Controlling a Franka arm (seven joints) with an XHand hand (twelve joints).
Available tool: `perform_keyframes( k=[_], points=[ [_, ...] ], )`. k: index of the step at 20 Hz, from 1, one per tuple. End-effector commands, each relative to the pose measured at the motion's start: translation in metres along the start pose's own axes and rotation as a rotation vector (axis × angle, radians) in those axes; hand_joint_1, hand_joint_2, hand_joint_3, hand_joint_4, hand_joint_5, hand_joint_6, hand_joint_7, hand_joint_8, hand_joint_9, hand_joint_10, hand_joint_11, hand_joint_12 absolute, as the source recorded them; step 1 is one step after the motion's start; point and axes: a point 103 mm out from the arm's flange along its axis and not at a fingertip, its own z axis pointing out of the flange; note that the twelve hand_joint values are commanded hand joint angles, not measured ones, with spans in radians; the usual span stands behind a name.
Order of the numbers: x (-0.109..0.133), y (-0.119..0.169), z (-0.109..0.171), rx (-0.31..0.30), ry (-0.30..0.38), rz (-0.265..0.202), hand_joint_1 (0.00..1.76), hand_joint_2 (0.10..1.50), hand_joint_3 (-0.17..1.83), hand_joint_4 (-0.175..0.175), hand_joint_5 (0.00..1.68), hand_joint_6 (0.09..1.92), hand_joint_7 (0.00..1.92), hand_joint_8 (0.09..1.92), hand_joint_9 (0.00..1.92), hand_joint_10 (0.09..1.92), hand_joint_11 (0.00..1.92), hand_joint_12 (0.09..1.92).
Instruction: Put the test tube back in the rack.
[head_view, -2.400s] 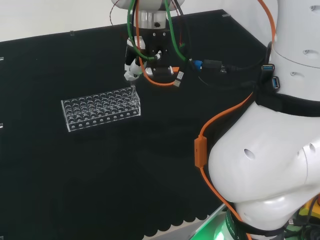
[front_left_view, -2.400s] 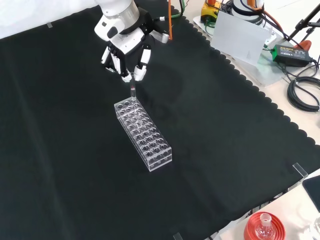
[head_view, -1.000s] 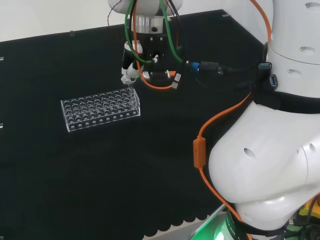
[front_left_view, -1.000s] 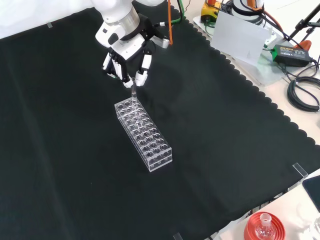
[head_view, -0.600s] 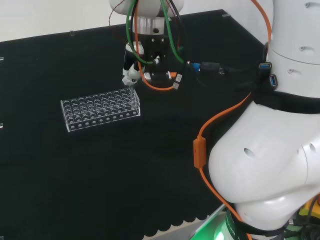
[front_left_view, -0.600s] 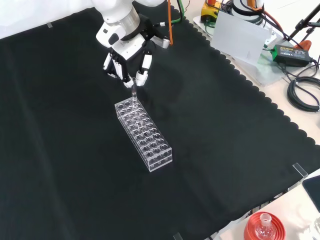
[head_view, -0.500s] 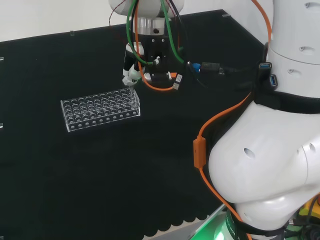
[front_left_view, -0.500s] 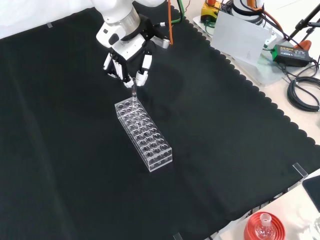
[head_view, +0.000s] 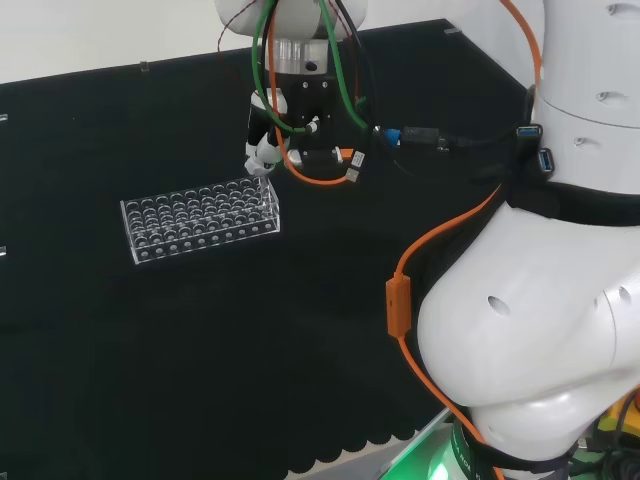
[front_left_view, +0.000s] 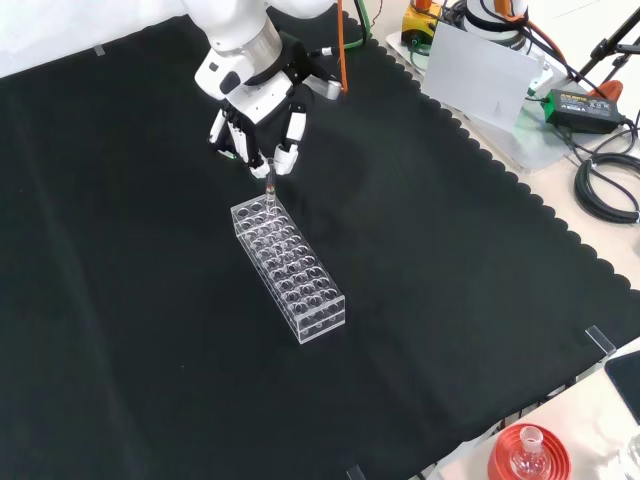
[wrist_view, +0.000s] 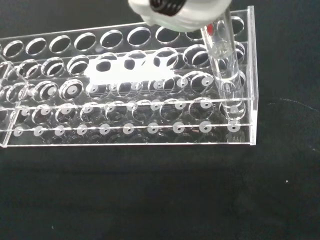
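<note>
Now my robot hand (front_left_view: 262, 128) pinches test tube (wrist_view: 223, 60) by top, upright, so lower end drops straight into corner hole of rack (front_left_view: 288, 269) on desk (front_left_view: 450, 260); tube partly in, not released.

White arm with a black and white hand

Large rounded white links (head_view: 520, 320) are seen, along which an orange cable (head_view: 400, 300) is run. Green and orange wires (head_view: 268, 40) are looped at the wrist, above the hand (front_left_view: 262, 130) with its black frame and white finger shells.
</note>
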Motion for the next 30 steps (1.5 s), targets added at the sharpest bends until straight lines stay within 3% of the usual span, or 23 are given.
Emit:
perform_keyframes(
  k=[1, 25, 28, 30],
  points=[
    [0.001, 0.001, 0.002, 0.004, 0.002, 0.002, 1.42, 0.97, -0.02, -0.175, 1.28, 0.48, 1.42, 0.53, 1.27, 0.3, 0.48, 1.36],
    [0.004, 0.012, 0.015, 0.026, 0.01, 0.006, 1.42, 0.97, -0.02, -0.175, 1.28, 0.48, 1.42, 0.52, 1.27, 0.29, 0.48, 1.36],
    [0.007, 0.019, 0.025, 0.05, 0.068, -0.016, 1.42, 0.97, -0.01, -0.175, 1.27, 0.49, 1.42, 0.53, 1.26, 0.31, 0.47, 1.36],
    [0.007, 0.02, 0.026, 0.066, 0.111, -0.031, 1.34, 0.99, 0.0, -0.175, 1.22, 0.58, 1.31, 0.58, 1.22, 0.45, 0.41, 1.4]
  ],
)
